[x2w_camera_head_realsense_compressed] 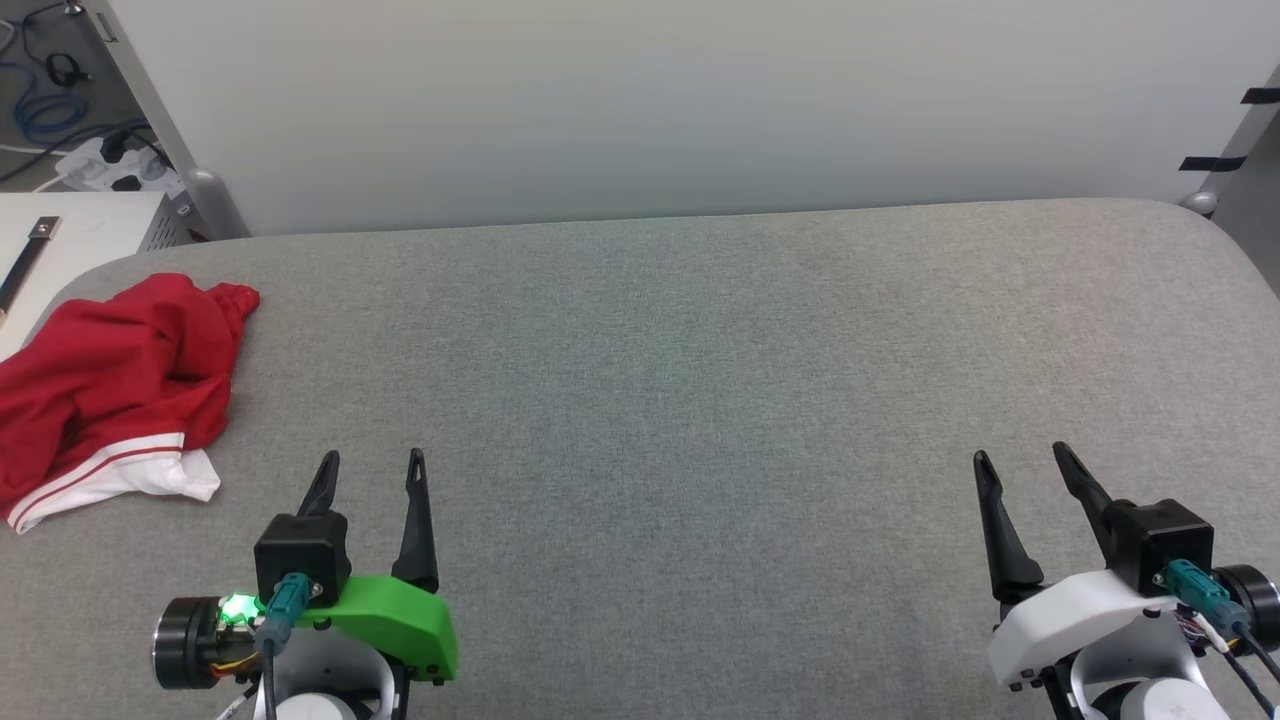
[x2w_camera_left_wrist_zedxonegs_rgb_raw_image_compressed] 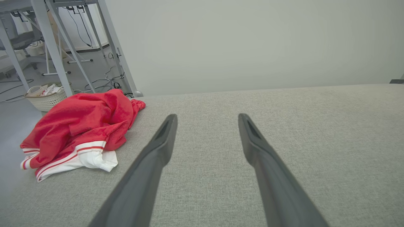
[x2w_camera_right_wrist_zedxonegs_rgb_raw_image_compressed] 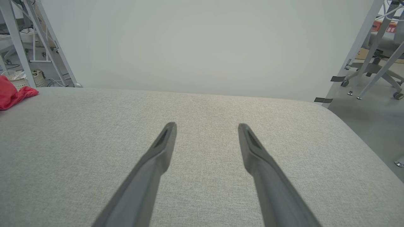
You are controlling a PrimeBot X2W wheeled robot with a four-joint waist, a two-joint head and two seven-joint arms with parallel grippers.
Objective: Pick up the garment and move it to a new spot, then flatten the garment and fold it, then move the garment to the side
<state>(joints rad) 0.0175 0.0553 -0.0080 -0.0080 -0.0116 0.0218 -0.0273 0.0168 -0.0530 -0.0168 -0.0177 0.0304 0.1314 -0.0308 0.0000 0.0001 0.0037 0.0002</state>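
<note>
The left pincer (x2w_camera_head_realsense_compressed: 372,455), fingers apart like the right pincer (x2w_camera_head_realsense_compressed: 1021,450), is near the garment (x2w_camera_head_realsense_compressed: 120,370), a light, limp heap probably best pinched at its raised red fold.

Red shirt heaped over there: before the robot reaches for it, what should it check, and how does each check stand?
1. Sight of the red shirt: ok, crumpled near the left edge of the grey surface.
2. The left tool open, holding nothing: ok.
3. The right tool open, holding nothing: ok.
4. Way from the left tool to the red shirt free: ok, nothing lies between.
5. The red shirt wholly on the grey surface: cannot tell, it reaches the edge.
</note>
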